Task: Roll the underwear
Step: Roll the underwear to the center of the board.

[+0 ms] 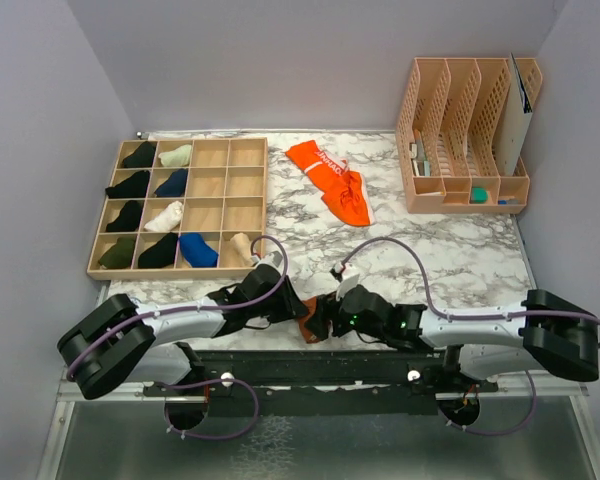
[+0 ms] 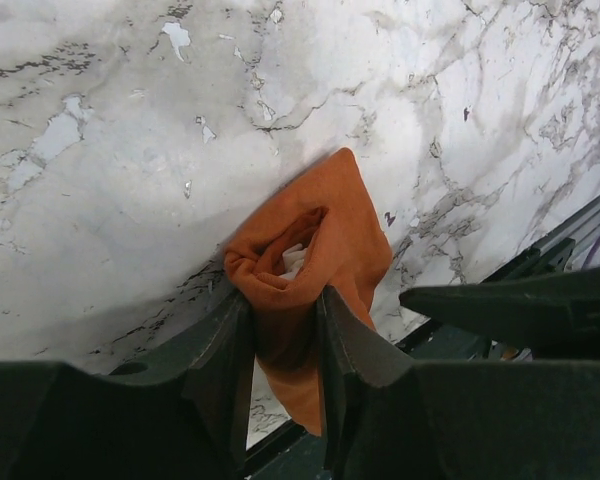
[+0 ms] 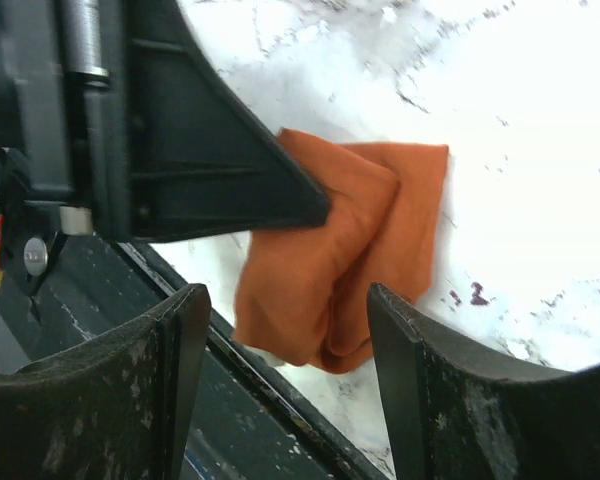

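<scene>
Left hand (image 2: 283, 305) clamped rust-brown underwear (image 2: 325, 235) at counter (image 2: 110, 180) edge; right hand (image 3: 285, 300) stood open near it. Cloth's lower end hidden behind fingers (image 2: 220, 350); top view showed little.

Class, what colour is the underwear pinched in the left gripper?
Rust-brown underwear, clearest in the left wrist view.

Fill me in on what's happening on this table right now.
The left gripper is pinched shut on the rust-brown underwear, which is folded into a small bundle at the near edge of the table. The right gripper is open, its fingers standing either side of the same cloth without gripping it. The orange cloth with white lettering lies spread out farther back, untouched, between the wooden tray and the file rack.
</scene>
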{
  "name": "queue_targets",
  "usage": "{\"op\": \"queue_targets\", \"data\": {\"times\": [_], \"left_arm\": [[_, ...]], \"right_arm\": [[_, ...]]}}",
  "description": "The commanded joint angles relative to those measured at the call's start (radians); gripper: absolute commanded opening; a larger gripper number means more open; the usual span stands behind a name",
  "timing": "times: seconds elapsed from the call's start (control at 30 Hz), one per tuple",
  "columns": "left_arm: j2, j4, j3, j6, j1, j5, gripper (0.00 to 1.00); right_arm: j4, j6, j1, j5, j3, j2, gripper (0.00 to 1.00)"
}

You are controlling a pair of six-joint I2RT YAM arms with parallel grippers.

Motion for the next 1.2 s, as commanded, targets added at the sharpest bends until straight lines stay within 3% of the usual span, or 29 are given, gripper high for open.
{"op": "queue_targets", "data": {"times": [0.0, 0.17, 0.4, 0.57, 0.73, 0.83, 1.0, 1.17], "left_arm": [[-0.001, -0.131, -0.005, 0.009, -0.003, -0.054, 0.33], [0.006, -0.133, 0.005, 0.002, -0.003, -0.041, 0.33], [-0.009, -0.131, -0.004, -0.009, -0.003, -0.034, 0.33], [-0.037, -0.133, -0.011, -0.024, -0.003, -0.033, 0.34], [-0.100, -0.160, -0.013, -0.043, -0.002, -0.048, 0.45], [-0.144, -0.171, -0.018, -0.053, -0.002, -0.057, 0.59], [-0.232, -0.132, -0.062, -0.074, -0.001, -0.069, 0.75], [-0.253, 0.031, -0.140, -0.054, -0.001, 0.006, 0.78]], "right_arm": [[-0.225, -0.157, 0.077, 0.158, 0.138, 0.049, 0.67], [-0.356, -0.164, 0.163, 0.316, 0.285, 0.200, 0.61], [-0.410, -0.131, 0.219, 0.432, 0.357, 0.334, 0.53], [-0.411, -0.108, 0.225, 0.445, 0.352, 0.402, 0.39], [-0.432, 0.000, 0.225, 0.445, 0.310, 0.440, 0.29], [-0.274, 0.023, 0.223, 0.370, 0.213, 0.394, 0.26], [0.211, 0.063, 0.166, 0.156, -0.054, 0.239, 0.27], [0.544, 0.200, 0.064, -0.014, -0.247, 0.183, 0.28]]}}
